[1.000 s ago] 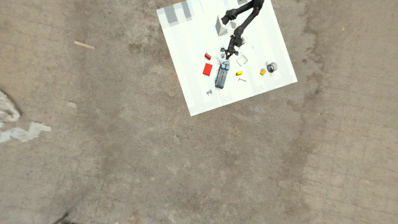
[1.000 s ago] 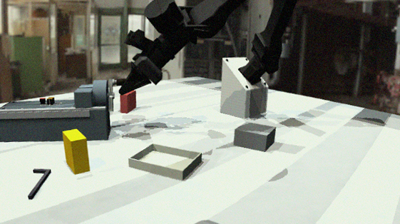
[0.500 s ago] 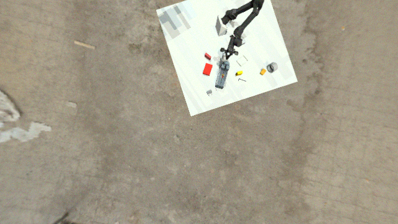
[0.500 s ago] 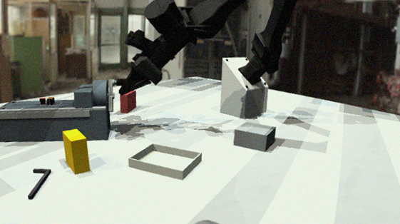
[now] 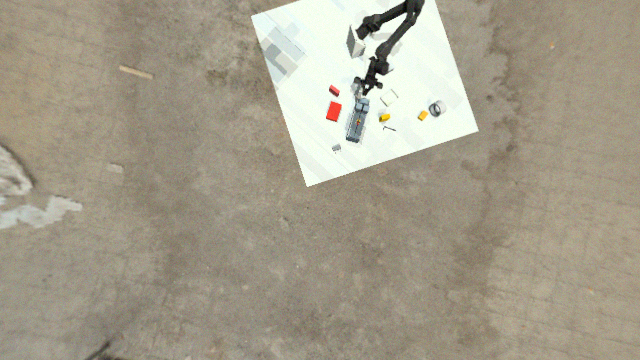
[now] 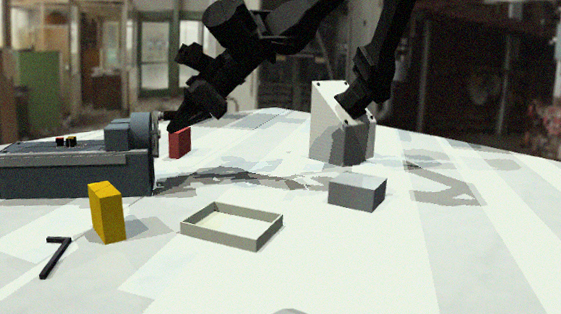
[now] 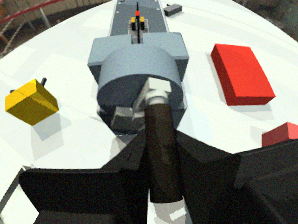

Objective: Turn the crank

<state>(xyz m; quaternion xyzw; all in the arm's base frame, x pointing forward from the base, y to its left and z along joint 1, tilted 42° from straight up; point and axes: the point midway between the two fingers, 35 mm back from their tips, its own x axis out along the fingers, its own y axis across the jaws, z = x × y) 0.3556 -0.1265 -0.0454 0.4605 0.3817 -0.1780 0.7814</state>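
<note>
Top view shows us the white table (image 5: 410,142) (image 6: 350,272) (image 7: 205,125) with the black arm (image 5: 400,31) (image 6: 299,12) reaching over it toward the long blue-grey machine (image 5: 355,132) (image 6: 77,179) (image 7: 121,15). We see a pale wedge-shaped stand (image 5: 354,44) (image 6: 325,133) by the arm, on the side away from the machine. To one side of the machine lies a bright red block (image 5: 334,111) (image 7: 242,75); on the other, near its side, we have a shallow open tray (image 5: 383,102) (image 6: 218,235) (image 7: 11,189) and an upright yellow block (image 5: 384,118) (image 6: 107,213) (image 7: 32,102), with a smaller dark red block (image 5: 334,90) (image 6: 179,143) (image 7: 282,134) beyond the bright one.

At the machine's round end, our gripper (image 5: 365,93) (image 6: 171,128) (image 7: 156,133) is closed on the brown crank handle (image 6: 168,115) (image 7: 162,170). From the wrist we see the handle lying lengthwise between the fingers, its far end joined to the metal crank (image 6: 157,132) (image 7: 159,86), just ahead of the fingertips. The grip itself is too small for us to make out from above.

Smallest of all, the red pointer (image 5: 358,123) (image 6: 60,141) (image 7: 137,14) sits on the machine's top, well ahead of our gripper. We see it a little past the brass zero marks (image 6: 72,141) (image 7: 133,21), on the side away from the crank, not level with them
</note>
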